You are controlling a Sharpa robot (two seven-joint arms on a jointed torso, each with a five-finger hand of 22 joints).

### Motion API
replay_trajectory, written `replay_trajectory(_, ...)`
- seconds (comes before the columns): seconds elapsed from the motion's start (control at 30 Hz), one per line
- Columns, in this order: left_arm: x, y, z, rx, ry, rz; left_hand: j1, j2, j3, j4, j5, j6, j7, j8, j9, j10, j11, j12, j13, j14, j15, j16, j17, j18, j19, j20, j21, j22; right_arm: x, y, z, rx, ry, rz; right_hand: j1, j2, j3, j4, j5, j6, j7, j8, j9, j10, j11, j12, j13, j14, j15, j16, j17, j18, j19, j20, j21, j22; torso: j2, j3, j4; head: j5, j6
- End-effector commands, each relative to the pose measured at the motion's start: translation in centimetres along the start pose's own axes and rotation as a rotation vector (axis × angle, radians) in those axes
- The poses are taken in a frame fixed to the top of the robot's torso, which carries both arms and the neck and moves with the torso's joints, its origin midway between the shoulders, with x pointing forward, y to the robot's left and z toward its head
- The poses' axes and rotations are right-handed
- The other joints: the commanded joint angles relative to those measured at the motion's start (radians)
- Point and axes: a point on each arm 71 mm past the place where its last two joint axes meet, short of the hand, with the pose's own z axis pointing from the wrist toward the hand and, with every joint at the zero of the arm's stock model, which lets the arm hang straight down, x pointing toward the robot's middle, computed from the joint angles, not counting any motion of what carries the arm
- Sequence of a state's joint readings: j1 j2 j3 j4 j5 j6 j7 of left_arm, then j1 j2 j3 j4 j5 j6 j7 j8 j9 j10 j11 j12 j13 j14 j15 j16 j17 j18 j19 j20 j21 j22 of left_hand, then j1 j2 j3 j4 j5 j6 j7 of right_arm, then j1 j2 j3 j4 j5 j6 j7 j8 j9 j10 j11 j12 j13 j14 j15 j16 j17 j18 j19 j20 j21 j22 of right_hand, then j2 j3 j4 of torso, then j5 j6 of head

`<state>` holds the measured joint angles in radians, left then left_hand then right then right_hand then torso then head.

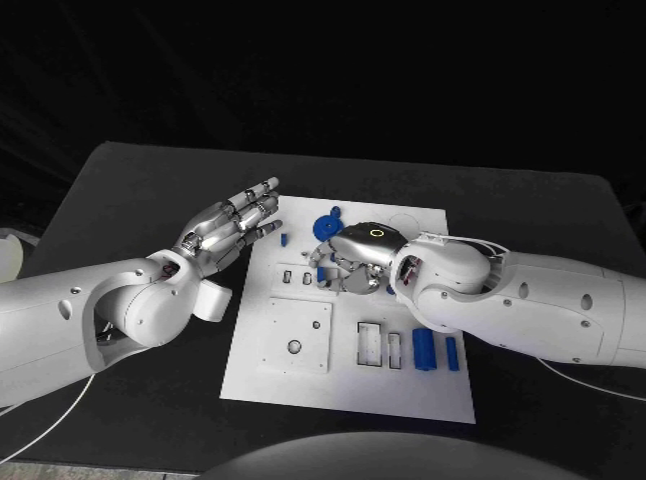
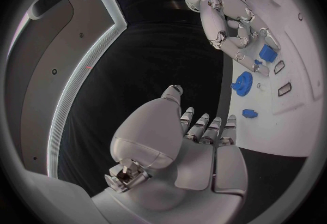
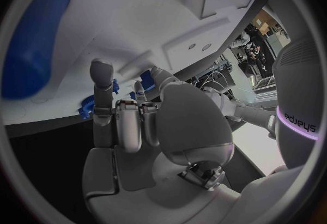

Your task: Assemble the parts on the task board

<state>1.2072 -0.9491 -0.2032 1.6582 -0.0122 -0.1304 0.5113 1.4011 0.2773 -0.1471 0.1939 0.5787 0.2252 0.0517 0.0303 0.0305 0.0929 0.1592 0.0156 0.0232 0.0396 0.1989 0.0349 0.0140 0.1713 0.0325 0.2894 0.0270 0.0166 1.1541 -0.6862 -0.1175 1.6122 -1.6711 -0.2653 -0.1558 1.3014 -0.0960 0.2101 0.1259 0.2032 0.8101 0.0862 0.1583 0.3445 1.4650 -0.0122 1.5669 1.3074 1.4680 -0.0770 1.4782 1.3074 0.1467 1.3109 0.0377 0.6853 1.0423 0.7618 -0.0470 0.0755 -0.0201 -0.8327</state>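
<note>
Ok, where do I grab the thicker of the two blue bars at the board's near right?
Probably at mid-length, from straight above, fingers closing across its short width. The thicker blue bar lies flat on the task board, long axis pointing away from the robot, and the thinner blue bar lies close beside it, so keep the pinch narrow.
</note>
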Motion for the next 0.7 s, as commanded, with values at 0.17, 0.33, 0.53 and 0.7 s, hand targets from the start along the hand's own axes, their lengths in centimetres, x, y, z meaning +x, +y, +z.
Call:
replay_trajectory(0.17,0.2,0.0,0.0,0.007,0.021,-0.012,0.01,0.003,0.0,-0.007,0.004,-0.003,0.006,0.003,0.001,0.003,0.004,0.006,0.001,-0.001,0.006,0.004,0.001,-0.005,0.007,0.004,0.006,0.001,0.4,-0.4,-0.2,0.014,0.017,-0.009,-0.017,0.0,-0.014,0.006,-0.036,-0.007,0.003,-0.009,-0.009,0.099,0.006,-0.003,0.258,0.074,0.008,-0.007,0.15,0.012,0.0,0.004,-0.01,-0.001,0.001,0.0005,-0.0004,0.001,-0.002)
replay_trajectory(0.33,0.2,-0.1,0.0,0.01,0.019,-0.011,0.01,0.002,0.001,-0.009,0.005,-0.003,0.006,0.003,0.001,0.003,0.004,0.006,0.001,-0.001,0.006,0.004,0.001,-0.006,0.007,0.004,0.006,0.001,0.1,-0.5,-0.6,0.006,-0.02,-0.002,-0.045,-0.015,-0.043,0.027,-0.115,-0.016,0.003,-0.018,-0.024,0.099,0.007,-0.004,0.257,0.075,0.009,-0.007,0.15,0.012,0.006,0.004,-0.015,0.002,0.001,0.001,0.0004,0.003,-0.002)
replay_trajectory(0.53,0.0,-0.1,-0.1,0.011,0.008,-0.006,0.011,0.002,0.002,-0.01,0.005,-0.002,0.006,0.003,0.001,0.004,0.004,0.006,0.001,-0.001,0.006,0.004,0.001,-0.006,0.007,0.004,0.006,0.001,-0.8,-0.9,-1.7,0.002,-0.06,0.01,-0.062,-0.068,-0.078,0.087,-0.153,-0.061,0.005,-0.043,-0.047,0.097,0.008,-0.006,0.255,0.074,0.009,-0.008,0.148,0.012,0.009,0.004,-0.025,0.004,-0.002,0.0014,-0.0008,0.008,-0.001)
replay_trajectory(0.7,-0.2,-0.1,-0.1,0.014,0.001,-0.002,0.012,0.001,0.002,-0.013,0.006,0.0,0.006,0.003,0.002,0.004,0.004,0.006,0.002,-0.001,0.006,0.004,0.001,-0.007,0.007,0.004,0.006,0.001,-2.3,-1.4,-3.0,0.016,-0.085,0.018,-0.04,-0.089,-0.106,0.155,-0.153,-0.078,0.007,-0.052,-0.062,0.091,0.009,-0.013,0.25,0.072,0.011,-0.014,0.141,0.013,0.006,0.005,-0.041,0.001,-0.006,0.0026,-0.0029,0.009,0.0)
